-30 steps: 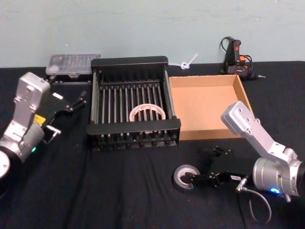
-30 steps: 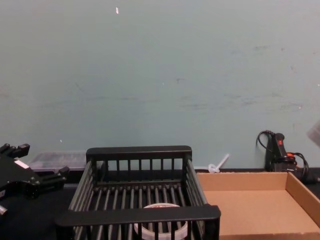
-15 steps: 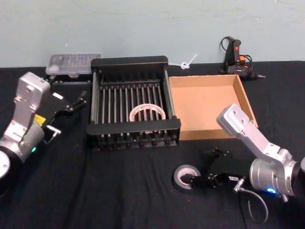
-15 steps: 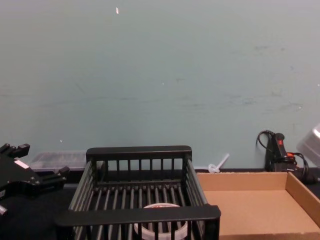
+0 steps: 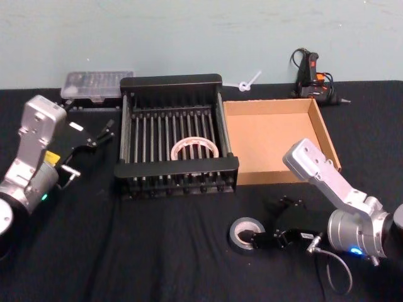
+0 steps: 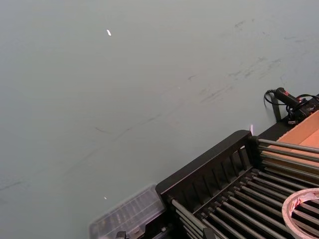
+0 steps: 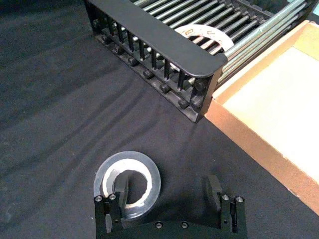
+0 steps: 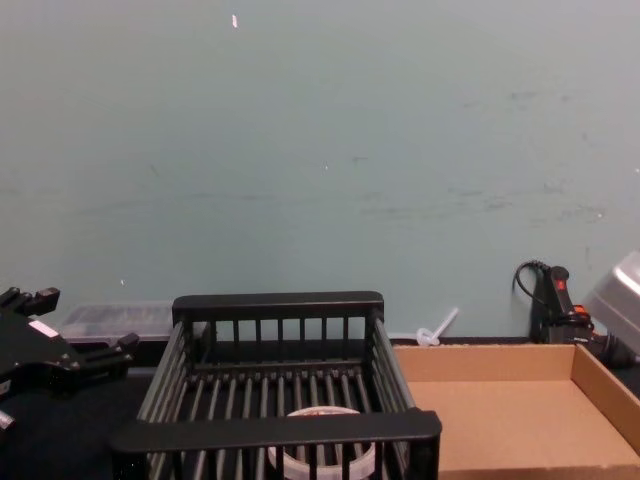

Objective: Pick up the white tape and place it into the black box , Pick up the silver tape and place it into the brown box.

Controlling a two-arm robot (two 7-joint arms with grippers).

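Head view: silver tape [image 5: 246, 231] flat, core hole up; right tool [image 5: 265, 229] apart, one finger inside hole.

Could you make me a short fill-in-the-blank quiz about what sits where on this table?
1. The flat white roll of tape lies inside the ____ slatted plastic crate.
2. The dark grey roll of tape lies on the black ____.
3. One finger of the right gripper sits in that grey roll's ____.
4. The shallow tan cardboard tray holds ____.

Missing words: black; tablecloth; core hole; nothing
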